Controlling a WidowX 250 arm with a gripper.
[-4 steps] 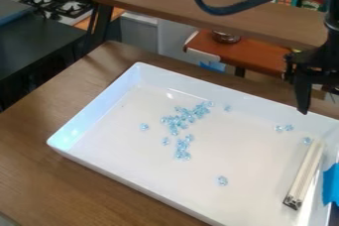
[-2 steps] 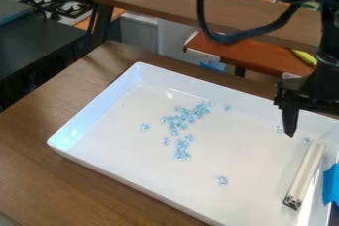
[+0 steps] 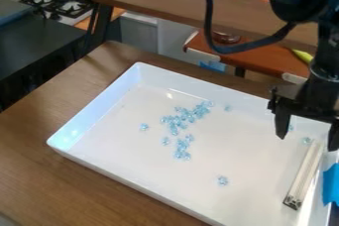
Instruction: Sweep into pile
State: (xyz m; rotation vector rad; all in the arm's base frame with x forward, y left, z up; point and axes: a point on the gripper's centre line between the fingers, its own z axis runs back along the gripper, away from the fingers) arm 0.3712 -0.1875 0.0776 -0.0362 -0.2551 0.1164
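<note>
The black gripper [image 3: 307,139] hangs over the right side of the white tray, its two fingers spread open, above and around the upper end of a white bar. That bar [image 3: 306,174] lies lengthwise near the tray's right wall, its dark-tipped end toward the front. Clear blue beads [image 3: 184,117] lie scattered around the tray's middle in a loose cluster. A single bead [image 3: 144,127] sits to their left, another bead [image 3: 222,180] toward the front, and one more bead [image 3: 307,141] between the gripper's fingers as seen from here.
The white tray's walls [image 3: 92,108] rise around the work area, on a brown wooden table [image 3: 39,170]. Blue tape [image 3: 331,184] is at the right wall. Behind stand a raised wooden shelf [image 3: 198,9] and a reddish-brown surface [image 3: 255,56].
The gripper has come down and forward over the tray's right side. Its two fingers now show spread apart. The beads and the bar have stayed where they were.
</note>
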